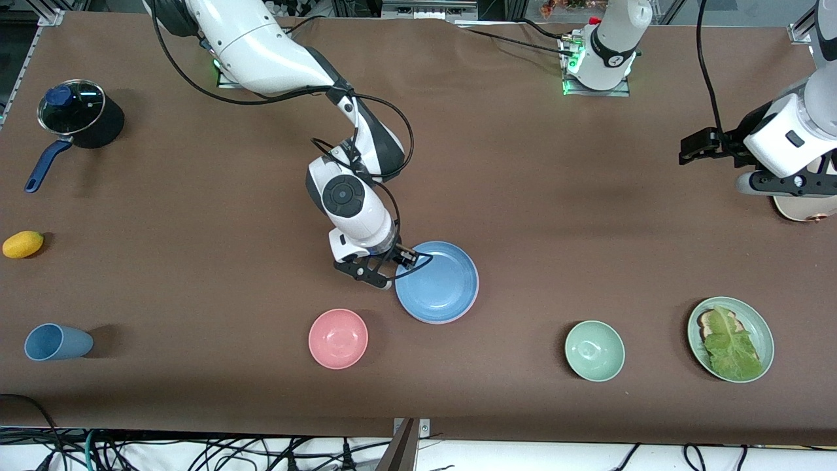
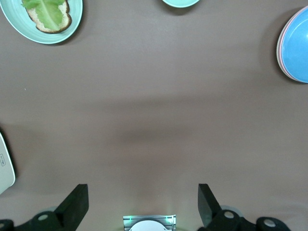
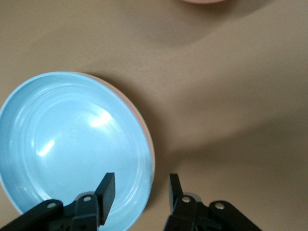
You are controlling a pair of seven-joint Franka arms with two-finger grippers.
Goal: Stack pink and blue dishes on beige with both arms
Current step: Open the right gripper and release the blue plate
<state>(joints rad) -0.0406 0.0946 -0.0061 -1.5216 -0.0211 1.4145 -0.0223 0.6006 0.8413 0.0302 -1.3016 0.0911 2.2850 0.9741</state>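
Blue plate (image 1: 437,282) sits centre frame atop the pink plate (image 3: 147,139). Right end effector (image 1: 384,267) straddles its rim, partly released; lifting off skewed could drag the stack. Left end effector (image 2: 143,204) waits upper right, fully spread.

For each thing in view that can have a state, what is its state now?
blue plate: stacked on the pink plate, of which only an edge shows
right pincer: open astride the blue plate's rim
left pincer: open, waiting over bare table
blue cup: on its side
pot: lid on
green plate: holds bread with lettuce
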